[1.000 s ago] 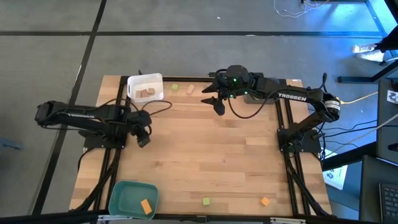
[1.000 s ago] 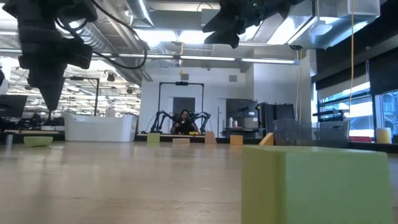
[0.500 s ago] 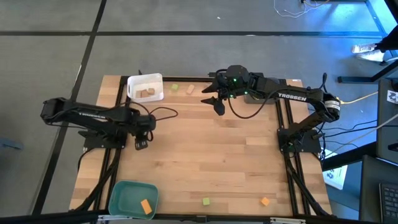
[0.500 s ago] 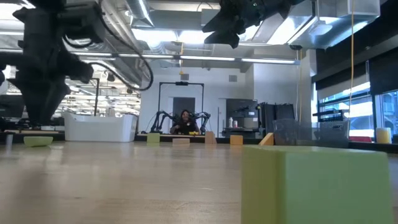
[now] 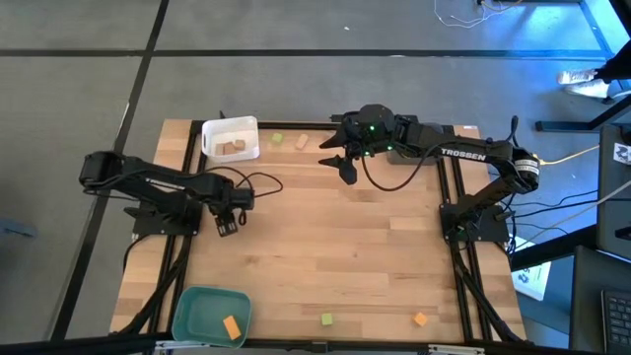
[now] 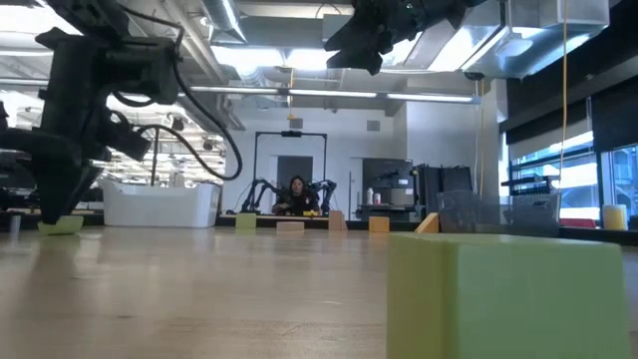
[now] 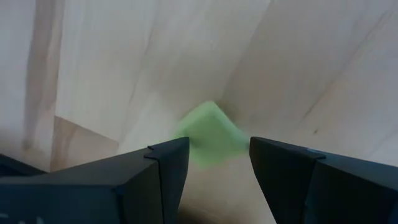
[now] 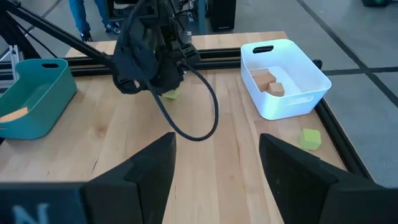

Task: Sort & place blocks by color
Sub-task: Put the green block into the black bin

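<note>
A light green block (image 7: 210,134) lies on the wooden table near its left side, also seen in the right wrist view (image 8: 171,94). My left gripper (image 7: 218,158) points down right above it, open, one finger on either side of the block; in the high view the gripper (image 5: 227,226) hides the block. I cannot tell whether a finger touches it. My right gripper (image 5: 340,158) hangs open and raised over the far middle of the table, holding nothing.
A white tray (image 5: 213,129) with tan blocks stands at the far left; a green block (image 5: 277,139) and a tan block (image 5: 302,141) lie beside it. A teal tray (image 5: 195,308) holds an orange block (image 5: 232,327). A green block (image 5: 326,319) and an orange block (image 5: 421,319) lie near the front edge.
My left gripper has come down toward the table onto the green block, rolling its wrist a little, with its arm stretching toward the table's right. The block has stayed where it was.
</note>
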`<state>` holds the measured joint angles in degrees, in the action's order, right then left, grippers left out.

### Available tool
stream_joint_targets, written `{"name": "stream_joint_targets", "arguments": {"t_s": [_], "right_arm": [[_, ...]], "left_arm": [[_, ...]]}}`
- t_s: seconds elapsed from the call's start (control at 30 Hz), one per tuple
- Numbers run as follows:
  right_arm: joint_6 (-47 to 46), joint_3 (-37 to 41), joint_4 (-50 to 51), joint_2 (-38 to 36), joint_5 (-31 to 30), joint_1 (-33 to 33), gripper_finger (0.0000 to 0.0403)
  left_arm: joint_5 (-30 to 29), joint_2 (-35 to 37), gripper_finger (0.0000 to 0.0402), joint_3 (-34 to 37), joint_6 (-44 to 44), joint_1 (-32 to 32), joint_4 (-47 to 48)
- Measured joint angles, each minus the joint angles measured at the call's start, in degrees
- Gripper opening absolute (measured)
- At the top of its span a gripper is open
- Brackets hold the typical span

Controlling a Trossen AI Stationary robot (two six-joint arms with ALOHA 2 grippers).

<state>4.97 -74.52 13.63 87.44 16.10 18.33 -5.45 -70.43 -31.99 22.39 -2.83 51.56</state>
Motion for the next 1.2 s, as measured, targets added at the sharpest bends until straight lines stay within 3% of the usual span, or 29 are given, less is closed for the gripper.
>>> {"name": "stream_joint_targets", "arguments": {"t_s": [0.37,0.8,0.97,1.2], "right_arm": [[0.24,0.00,-0.02,0.00,0.00,0.00,0.0232],[0.27,0.00,-0.03,0.00,-0.02,0.00,0.0232],[0.18,0.00,-0.04,0.00,-0.02,0.00,0.0232],[0.09,0.00,-0.02,0.00,-0.02,0.00,0.0232]], "left_arm": [[0.04,-4.74,0.0165,-0.06,-0.05,0.02,-6.98],[0.14,-4.53,0.0165,-1.86,5.61,0.01,-8.33],[-0.85,-4.51,0.0165,-7.68,6.11,0.02,-1.97],[0.10,-4.48,0.0165,-10.82,15.81,2.59,4.70]]}}
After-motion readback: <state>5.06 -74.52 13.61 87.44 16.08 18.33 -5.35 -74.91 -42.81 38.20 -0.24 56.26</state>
